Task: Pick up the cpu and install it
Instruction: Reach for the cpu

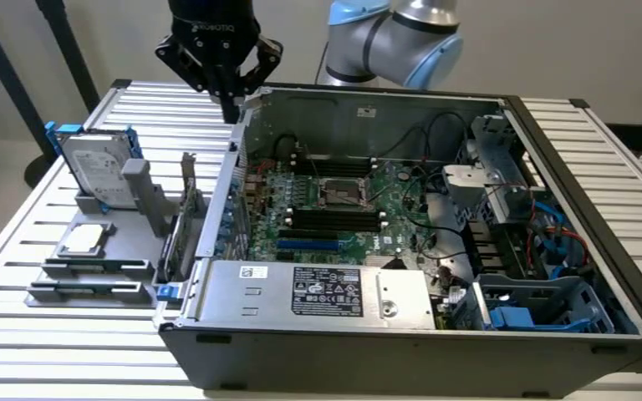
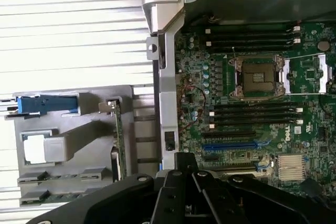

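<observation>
The cpu (image 1: 84, 238) is a small flat silver square lying on the grey parts stand (image 1: 70, 276) at the exterior view's left, outside the case. In the wrist view the cpu (image 2: 34, 148) shows as a pale square partly behind a grey post. My gripper (image 1: 230, 107) hangs high over the case's back left corner, well above and apart from the cpu, fingers shut with nothing between them. Its black body shows in the wrist view, gripper (image 2: 185, 162). The open cpu socket (image 1: 338, 194) sits on the green motherboard, socket (image 2: 259, 77), and is empty.
The open computer case (image 1: 588, 159) lies on a slatted metal table (image 1: 31, 342). A hard drive (image 1: 96, 171) in a blue bracket stands upright on the stand. The grey power-supply box (image 1: 321, 291) fills the case's near side. Cables and a drive cage (image 1: 511, 192) crowd the exterior view's right.
</observation>
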Tool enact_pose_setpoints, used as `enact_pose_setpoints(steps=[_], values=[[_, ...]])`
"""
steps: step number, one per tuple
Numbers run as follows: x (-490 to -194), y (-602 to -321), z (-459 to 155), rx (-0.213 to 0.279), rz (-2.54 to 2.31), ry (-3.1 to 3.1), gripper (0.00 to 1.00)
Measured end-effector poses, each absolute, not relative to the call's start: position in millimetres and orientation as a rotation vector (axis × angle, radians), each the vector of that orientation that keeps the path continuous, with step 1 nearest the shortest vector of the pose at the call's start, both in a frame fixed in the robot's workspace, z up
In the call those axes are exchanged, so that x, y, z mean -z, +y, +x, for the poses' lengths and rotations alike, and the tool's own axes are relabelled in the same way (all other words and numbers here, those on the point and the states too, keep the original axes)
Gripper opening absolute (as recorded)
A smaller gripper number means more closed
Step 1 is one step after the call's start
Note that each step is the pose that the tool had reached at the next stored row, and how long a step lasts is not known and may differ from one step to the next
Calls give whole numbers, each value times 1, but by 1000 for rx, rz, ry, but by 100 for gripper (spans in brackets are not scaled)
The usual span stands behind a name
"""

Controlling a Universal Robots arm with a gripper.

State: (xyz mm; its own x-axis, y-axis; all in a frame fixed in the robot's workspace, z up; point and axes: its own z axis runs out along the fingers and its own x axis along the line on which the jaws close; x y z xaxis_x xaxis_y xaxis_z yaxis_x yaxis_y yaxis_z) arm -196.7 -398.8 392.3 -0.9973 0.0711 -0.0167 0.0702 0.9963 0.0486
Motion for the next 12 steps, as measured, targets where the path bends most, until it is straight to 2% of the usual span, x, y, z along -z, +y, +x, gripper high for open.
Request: enact_pose_setpoints(steps=[12], values=[[-392, -399, -251, -75, 111, 3125, 11]])
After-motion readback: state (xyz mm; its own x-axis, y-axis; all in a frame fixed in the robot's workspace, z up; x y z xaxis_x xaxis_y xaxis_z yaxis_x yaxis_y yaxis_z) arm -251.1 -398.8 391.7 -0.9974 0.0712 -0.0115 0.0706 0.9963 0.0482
